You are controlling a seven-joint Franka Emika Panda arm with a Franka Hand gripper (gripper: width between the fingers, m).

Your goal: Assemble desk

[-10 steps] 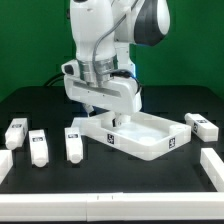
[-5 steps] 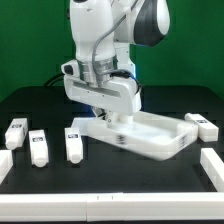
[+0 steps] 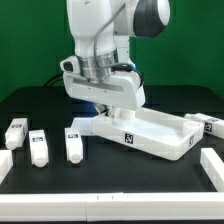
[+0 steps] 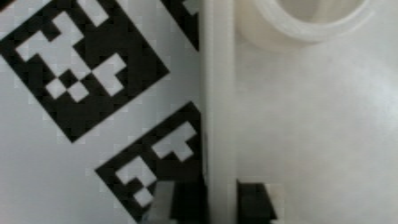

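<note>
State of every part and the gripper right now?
gripper: shut on the desk top's rim
desk top: open side up, gripped at rim, no legs attached
three legs: lying loose, exterior view's left
fourth leg: lying loose by desk top's corner, exterior view's right

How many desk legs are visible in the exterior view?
4. Three lie at the exterior view's left: outer leg, middle leg, inner leg. The fourth leg lies at its right, beside the top. The arm may hide others.
</note>
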